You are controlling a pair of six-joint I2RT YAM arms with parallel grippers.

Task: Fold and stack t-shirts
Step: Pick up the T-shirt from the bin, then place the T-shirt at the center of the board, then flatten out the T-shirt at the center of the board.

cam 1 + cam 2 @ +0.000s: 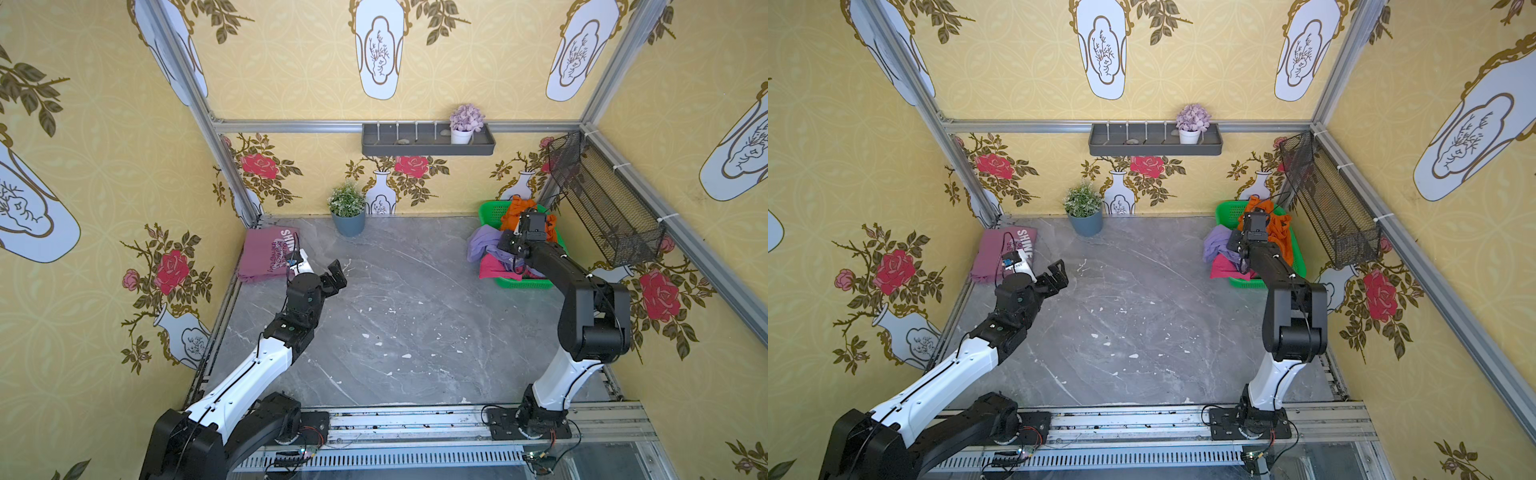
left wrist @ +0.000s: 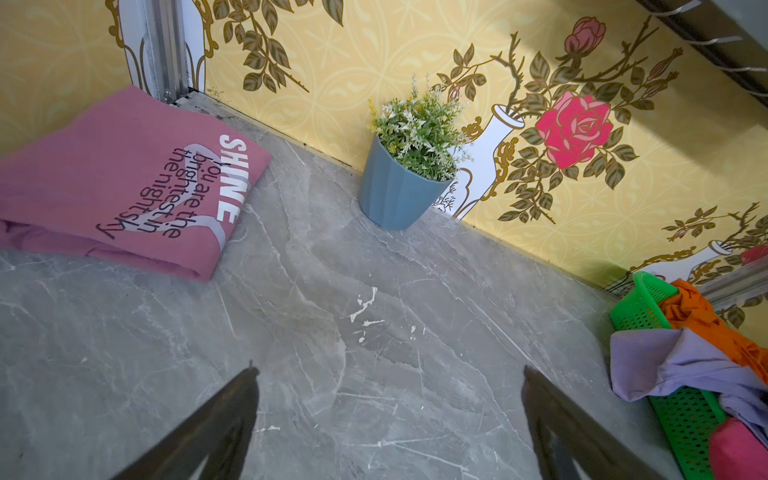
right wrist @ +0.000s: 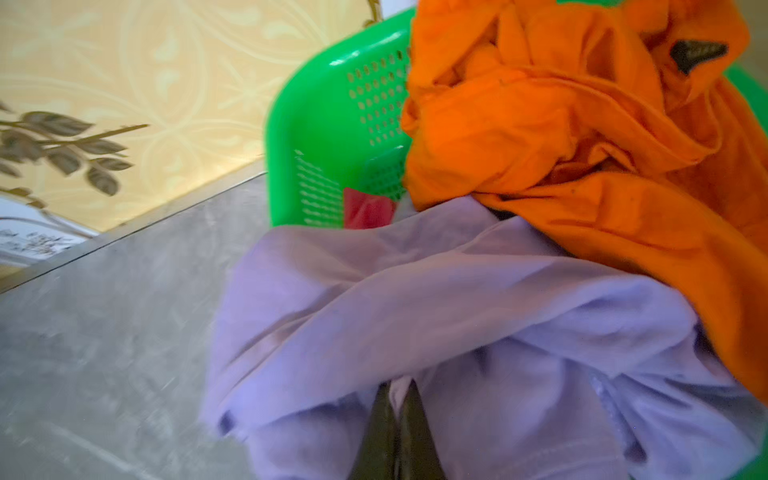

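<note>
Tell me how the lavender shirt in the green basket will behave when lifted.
Likely floppy: the lavender shirt lies in soft crumpled folds and would probably hang limp from the right pincer, shut on a pinch of it. It may drag the orange shirt lying over its edge. Thin cloth, so probably light.

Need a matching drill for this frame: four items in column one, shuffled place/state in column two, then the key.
Column 1
1. mauve SHINE t-shirt
2. lavender t-shirt
3. orange t-shirt
4. left gripper

Column 2
A. open, above the table
B. heaped in the green basket, not gripped
C. folded flat on the table near a far corner
D. pinched in the shut right gripper, draped over the basket's edge

Pairs: 1-C, 2-D, 3-B, 4-A
</note>
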